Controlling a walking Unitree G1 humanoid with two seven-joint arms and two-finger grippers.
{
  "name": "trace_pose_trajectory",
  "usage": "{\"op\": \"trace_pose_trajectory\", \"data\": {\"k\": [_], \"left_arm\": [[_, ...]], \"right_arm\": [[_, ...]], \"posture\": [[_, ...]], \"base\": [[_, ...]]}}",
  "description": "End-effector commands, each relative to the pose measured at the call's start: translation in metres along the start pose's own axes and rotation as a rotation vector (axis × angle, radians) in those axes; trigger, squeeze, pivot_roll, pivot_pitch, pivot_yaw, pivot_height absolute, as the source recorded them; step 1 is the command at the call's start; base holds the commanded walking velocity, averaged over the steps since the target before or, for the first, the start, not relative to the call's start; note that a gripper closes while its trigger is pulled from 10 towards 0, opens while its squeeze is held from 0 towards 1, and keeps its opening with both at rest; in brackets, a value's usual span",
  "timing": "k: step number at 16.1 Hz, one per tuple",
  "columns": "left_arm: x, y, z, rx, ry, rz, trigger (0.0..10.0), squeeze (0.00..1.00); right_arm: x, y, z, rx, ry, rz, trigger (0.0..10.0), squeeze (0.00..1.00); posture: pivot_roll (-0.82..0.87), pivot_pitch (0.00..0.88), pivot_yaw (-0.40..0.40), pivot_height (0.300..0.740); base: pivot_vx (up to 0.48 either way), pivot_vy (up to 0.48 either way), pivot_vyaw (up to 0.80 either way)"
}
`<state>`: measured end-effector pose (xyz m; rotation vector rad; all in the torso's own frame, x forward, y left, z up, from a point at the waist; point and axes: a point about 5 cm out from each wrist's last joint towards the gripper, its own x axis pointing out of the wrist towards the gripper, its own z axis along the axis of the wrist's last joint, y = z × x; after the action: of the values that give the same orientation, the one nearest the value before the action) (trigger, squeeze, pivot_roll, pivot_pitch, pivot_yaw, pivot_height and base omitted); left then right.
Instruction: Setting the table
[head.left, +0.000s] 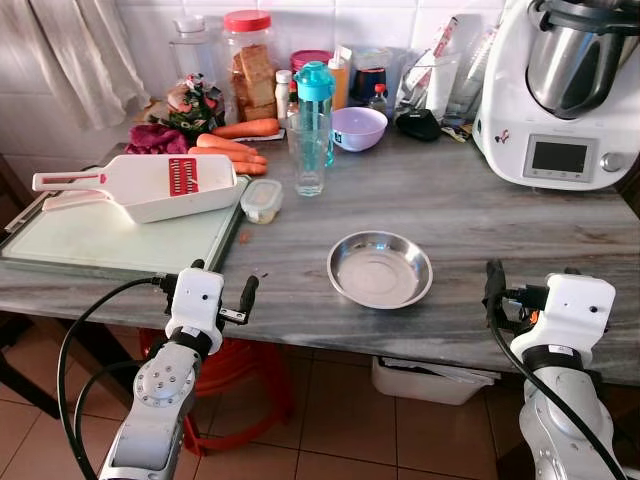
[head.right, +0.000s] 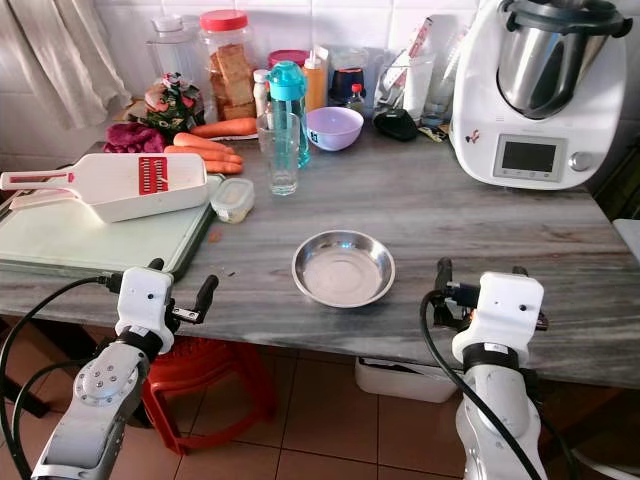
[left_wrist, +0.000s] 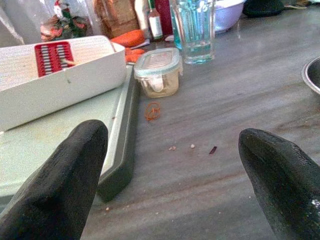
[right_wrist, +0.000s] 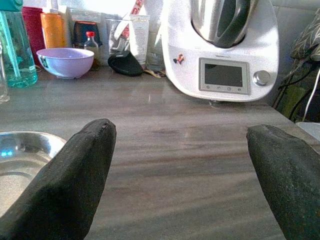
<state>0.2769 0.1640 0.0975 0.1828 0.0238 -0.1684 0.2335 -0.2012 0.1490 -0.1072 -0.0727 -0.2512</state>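
Observation:
A shallow steel dish (head.left: 380, 268) sits on the grey marble counter (head.left: 460, 215), near its front edge. An empty drinking glass (head.left: 309, 155) stands behind it, in front of a teal bottle (head.left: 315, 95), and a purple bowl (head.left: 358, 128) rests farther back. My left gripper (head.left: 222, 282) hovers at the counter's front edge, left of the dish, open and holding nothing. My right gripper (head.left: 530, 285) is at the front edge to the dish's right, open as well. In the right wrist view the dish (right_wrist: 20, 155) lies beside one wide-spread finger (right_wrist: 65, 185).
A green cutting board (head.left: 100, 240) carries a white mandoline slicer (head.left: 150, 185) at the left. Beside it sit a small lidded container (head.left: 262, 200) and carrots (head.left: 235, 145). A white kitchen machine (head.left: 565, 90) fills the back right. Jars and bottles line the wall.

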Motion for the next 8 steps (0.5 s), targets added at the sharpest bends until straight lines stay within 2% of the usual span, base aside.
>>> {"op": "trace_pose_trajectory", "data": {"k": [1,5,8], "left_arm": [[0.0046,-0.0035,0.0023,0.001,0.001,0.006,10.0,0.0],[0.007,-0.0057,0.0035,0.006,-0.002,0.012,10.0,0.0],[0.007,-0.006,0.0015,0.015,0.005,0.01,10.0,0.0]], "right_arm": [[-0.0015,0.0044,0.0034,-0.004,-0.001,0.016,10.0,0.0],[0.0031,0.0074,0.0041,-0.002,0.001,0.019,10.0,0.0],[0.0033,0.0057,0.0012,0.003,0.015,0.016,10.0,0.0]], "posture": [[-0.05,0.005,0.023,0.74],[-0.05,0.0,0.022,0.74],[-0.05,0.001,0.021,0.74]], "base": [[0.0,0.0,0.0],[0.0,0.0,0.0],[0.0,0.0,-0.69]]}}
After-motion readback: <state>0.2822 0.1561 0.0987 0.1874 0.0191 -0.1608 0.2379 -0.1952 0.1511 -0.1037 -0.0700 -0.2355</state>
